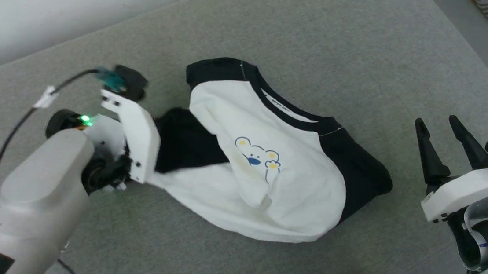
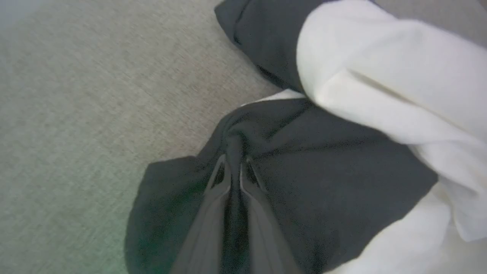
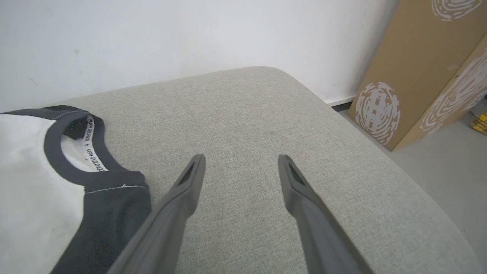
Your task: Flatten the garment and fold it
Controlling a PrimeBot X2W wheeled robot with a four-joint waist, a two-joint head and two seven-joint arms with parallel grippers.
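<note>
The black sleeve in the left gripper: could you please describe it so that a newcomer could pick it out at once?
On the grey upholstered surface lies the crumpled garment, white-bodied with a small bear print. The sleeve is the black bunch on its left side, pinched in the shut left gripper; the other black sleeve lies on the right, untouched, near the open right gripper.

Place: we enter this as a robot test room or lab.

Evidence we list:
- a grey fabric-covered pad (image 1: 304, 17) with a rounded corner
- one garment (image 1: 232, 200) lying on the pad
- a bare white wall (image 3: 190, 38) with a dark skirting strip (image 3: 338, 102) at its foot
- tall cardboard boxes (image 3: 411, 68), printed with white whorl marks, standing by that wall
- a plain grey floor (image 3: 456, 163)
- a pale robot forearm (image 1: 41, 194) over the pad, with a lit green lamp (image 1: 86, 120)
</note>
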